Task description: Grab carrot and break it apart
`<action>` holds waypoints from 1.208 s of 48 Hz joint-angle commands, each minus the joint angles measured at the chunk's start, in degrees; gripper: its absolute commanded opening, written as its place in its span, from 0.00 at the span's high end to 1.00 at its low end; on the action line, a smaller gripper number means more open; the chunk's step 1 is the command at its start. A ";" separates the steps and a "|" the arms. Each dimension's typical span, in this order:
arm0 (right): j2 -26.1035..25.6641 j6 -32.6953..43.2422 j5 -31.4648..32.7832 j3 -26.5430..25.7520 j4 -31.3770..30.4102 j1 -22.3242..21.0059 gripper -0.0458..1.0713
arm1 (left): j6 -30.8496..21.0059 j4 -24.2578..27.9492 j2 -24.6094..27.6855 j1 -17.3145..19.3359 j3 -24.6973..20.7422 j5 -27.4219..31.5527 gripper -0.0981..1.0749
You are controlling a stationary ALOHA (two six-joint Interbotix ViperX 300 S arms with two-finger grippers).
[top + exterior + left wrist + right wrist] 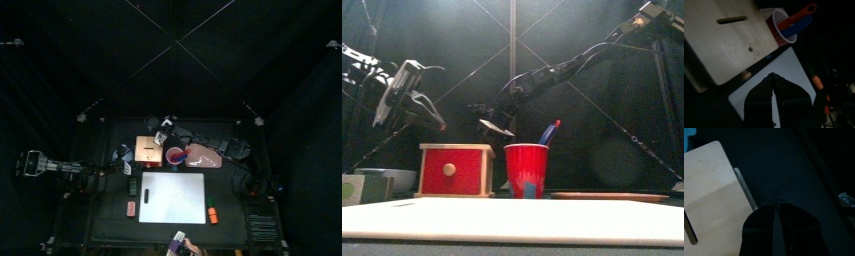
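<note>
Nearest lies one white board (174,197), with the single carrot (211,214), a slim reddish-orange stick, flat on the black table (107,200) just off the board's right edge, held by neither arm. Behind the board stand two containers side by side: one red cup (527,170) holding two handled tools, one blue (547,134) and one red (556,126), and to its left one closed wooden box (454,168) with a red front. Above them hang two grippers, the left gripper (773,79) and the right gripper (776,208), each with jaws parted only narrowly and gripping nothing.
</note>
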 commanded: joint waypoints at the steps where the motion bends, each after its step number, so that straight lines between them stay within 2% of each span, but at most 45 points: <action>1: -5.10 0.09 -0.18 -1.76 -0.70 -0.09 0.50 | -0.09 3.25 -3.25 0.09 0.09 -0.53 0.61; 9: -8.79 0.09 2.02 -0.79 -0.88 0.70 0.50 | -0.18 6.86 -8.00 0.18 1.41 -0.53 0.61; 17: -14.06 0.18 8.61 1.93 -0.62 2.29 0.50 | -0.09 8.09 -8.26 0.18 1.67 -0.26 0.61; 26: -20.30 0.35 12.39 8.09 0.88 4.92 0.49 | 0.09 9.58 -8.17 0.26 2.11 -0.26 0.61; 40: -29.00 6.86 12.30 18.46 3.96 5.98 0.49 | -0.09 14.50 -8.26 0.00 2.81 0.00 0.61; 52: -34.37 11.34 11.34 25.05 4.22 6.15 0.48 | -0.09 14.68 -8.17 0.26 3.34 0.00 0.61; 58: -36.39 14.68 11.34 26.89 4.57 5.98 0.42 | -0.09 14.68 -8.26 0.35 3.69 0.00 0.60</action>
